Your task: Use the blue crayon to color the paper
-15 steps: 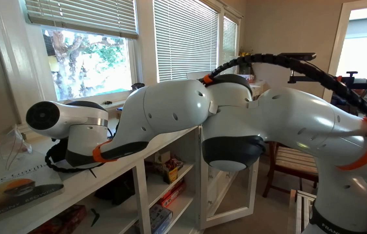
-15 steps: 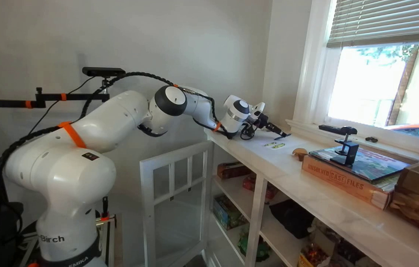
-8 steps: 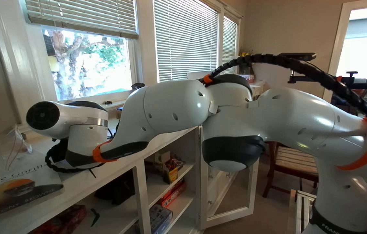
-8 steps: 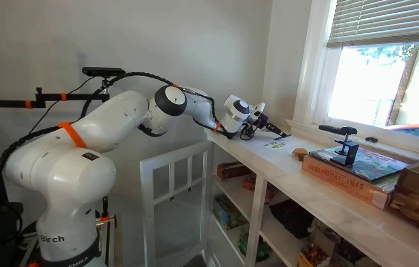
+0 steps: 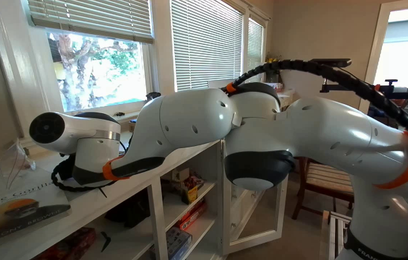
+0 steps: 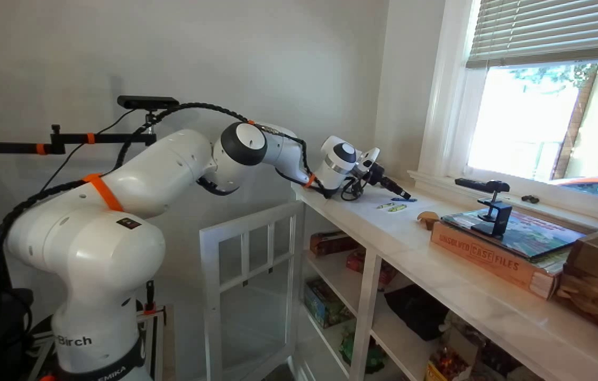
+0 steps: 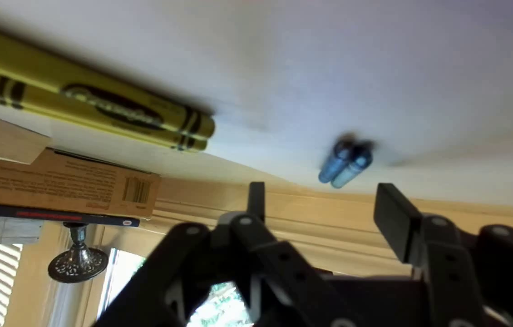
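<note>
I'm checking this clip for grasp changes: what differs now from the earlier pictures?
In an exterior view, the blue crayon, earlier slanted at the tip of the gripper, has tipped down and now looks nearly level beneath it. The wrist view shows the jaws open, gripping nothing, so the crayon was probably let go. The yellow crayons and orange box stayed put; the arm hardly moved.

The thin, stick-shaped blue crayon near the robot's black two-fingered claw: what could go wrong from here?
The black two-fingered gripper stands open, not holding the thin blue crayon, so closing clumsily might send it rolling. The wrist view shows what looks like a second blue stick close beside it; the grip could catch the wrong one, or both. Two yellow crayons with black bands lie nearby and could get nudged.
</note>
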